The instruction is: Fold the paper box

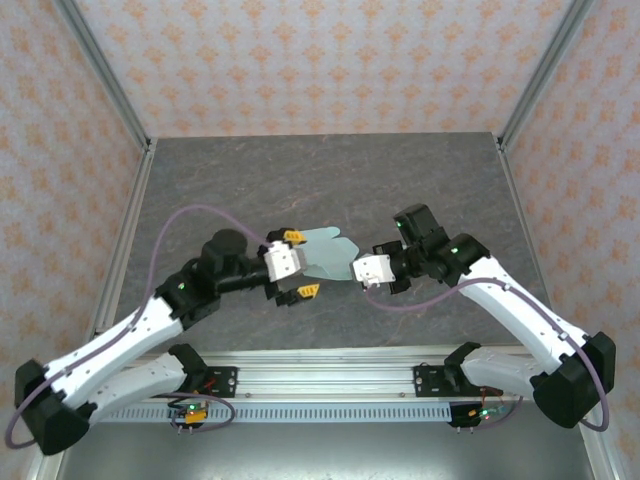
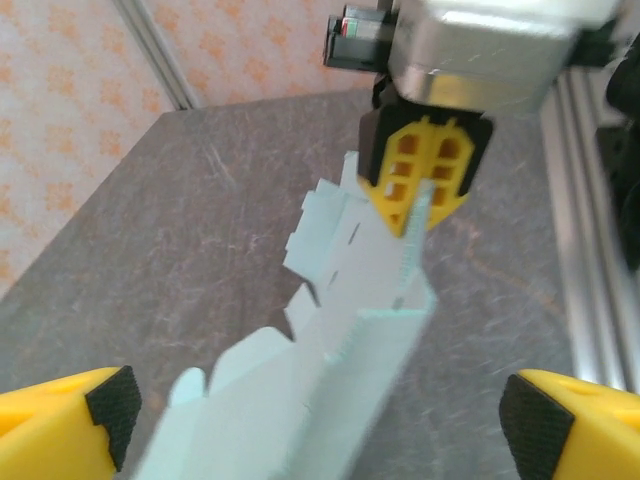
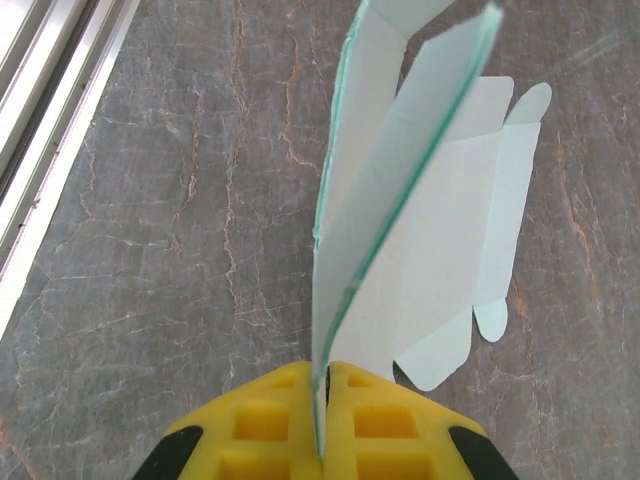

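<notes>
Pretty plain setup: a dark grey, marble-veined table (image 1: 300, 180) boxed in by walls (image 1: 300, 60) with pale pink-and-orange patterned wallpaper. There are metal corner posts (image 1: 110, 75) and a silvery rail (image 1: 320, 375) along the near edge. Not much else around apart from a purple cable (image 1: 185, 215) looping off each arm, and nothing is blocking the middle of the table.

The paper box (image 1: 325, 255) is up off the table near the centre, between the two arms. It's only partly folded, with panels fanned apart and scalloped flaps sticking out. Its long axis runs left to right.

The right hand (image 3: 325, 405) is pinched tight on the sheet's right end. The left hand (image 1: 299, 264) is spread wide with a finger on either side of the left end, gripping nothing.
</notes>
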